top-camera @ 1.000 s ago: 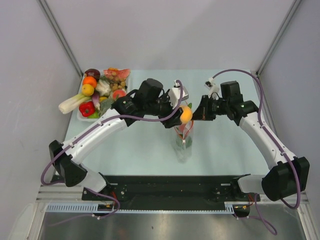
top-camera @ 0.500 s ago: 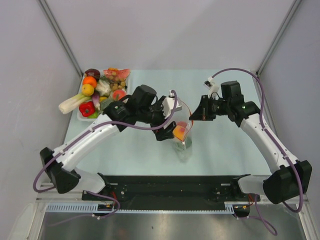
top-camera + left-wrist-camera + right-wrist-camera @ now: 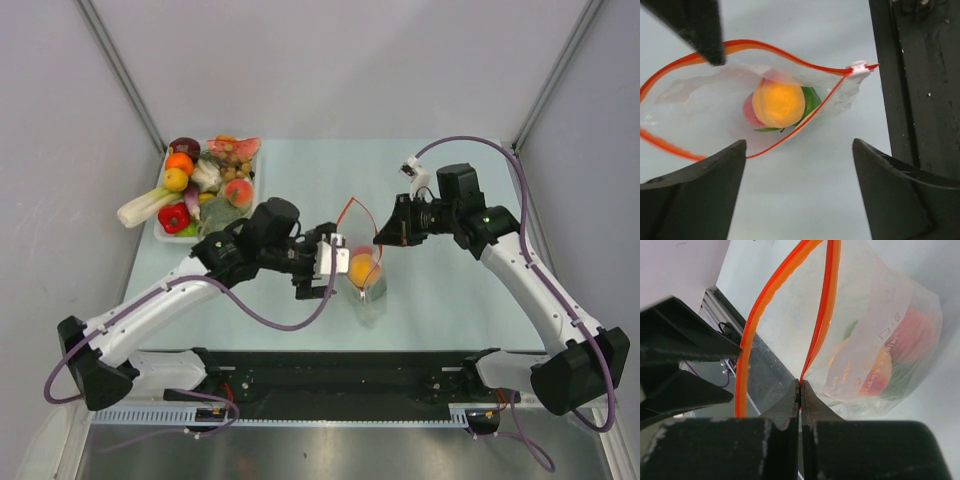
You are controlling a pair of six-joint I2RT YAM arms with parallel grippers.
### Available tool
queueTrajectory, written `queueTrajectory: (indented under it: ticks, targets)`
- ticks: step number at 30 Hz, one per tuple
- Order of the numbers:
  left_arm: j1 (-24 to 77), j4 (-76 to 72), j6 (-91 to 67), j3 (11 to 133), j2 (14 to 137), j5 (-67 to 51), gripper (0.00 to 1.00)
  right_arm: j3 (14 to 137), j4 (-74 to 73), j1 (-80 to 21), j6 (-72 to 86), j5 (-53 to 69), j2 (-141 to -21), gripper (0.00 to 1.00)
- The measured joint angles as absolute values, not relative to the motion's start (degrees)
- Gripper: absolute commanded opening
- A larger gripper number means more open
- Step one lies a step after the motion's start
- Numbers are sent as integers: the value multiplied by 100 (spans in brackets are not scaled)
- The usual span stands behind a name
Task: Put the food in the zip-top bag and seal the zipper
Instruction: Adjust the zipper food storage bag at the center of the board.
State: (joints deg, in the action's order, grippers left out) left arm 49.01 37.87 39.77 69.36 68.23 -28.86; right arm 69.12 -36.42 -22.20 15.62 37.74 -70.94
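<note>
Right wrist — right claw (image 3: 800,386) pinching zipper (image 3: 832,260); left claw (image 3: 797,145) spread wide.

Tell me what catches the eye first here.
The clear zip-top bag at the centre of the table, its red-orange zipper pinched by the right end effector and gaping open. Inside lies a yellow-orange toy fruit, with the left end effector open, facing its mouth. A tray heaped with toy food sits far left.
</note>
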Motion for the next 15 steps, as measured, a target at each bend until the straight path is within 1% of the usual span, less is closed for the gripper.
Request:
queueTrajectory:
  ticks: [1,3,4,6,7,8,9,10,12,13,15]
  targets:
    - [4991,3789,4136,6906,6899,-2862,68,6914,-3642,-2224,1553,3771,-7094,0]
    - [5190,3789,4431,6831,7063,-2801,53,6932,-3673,-2233,1535,3767,-7094,0]
    - [5247,3800,4510,6788,7109,-2768,41,6954,-3699,-2237,1529,3760,-7094,0]
    - [5328,3870,4674,6689,7142,-2716,28,7063,-3791,-2241,1492,3739,-7094,0]
    - [5343,3916,4753,6672,7126,-2700,16,7142,-3830,-2244,1472,3721,-7096,0]
    - [5345,3951,4812,6672,7094,-2683,15,7229,-3852,-2244,1459,3699,-7096,0]
    - [5343,3988,4862,6672,7041,-2650,18,7303,-3861,-2244,1448,3682,-7096,0]
    - [5330,4027,4917,6672,6969,-2609,33,7387,-3854,-2244,1446,3662,-7096,0]
    - [5249,4099,4987,6672,6805,-2591,54,7496,-3800,-2244,1444,3627,-7116,0]
    - [5172,4125,4965,6672,6731,-2611,71,7509,-3763,-2244,1441,3607,-7133,0]
    - [4856,4143,4858,6670,6556,-2720,81,7509,-3745,-2244,1431,3542,-7190,0]
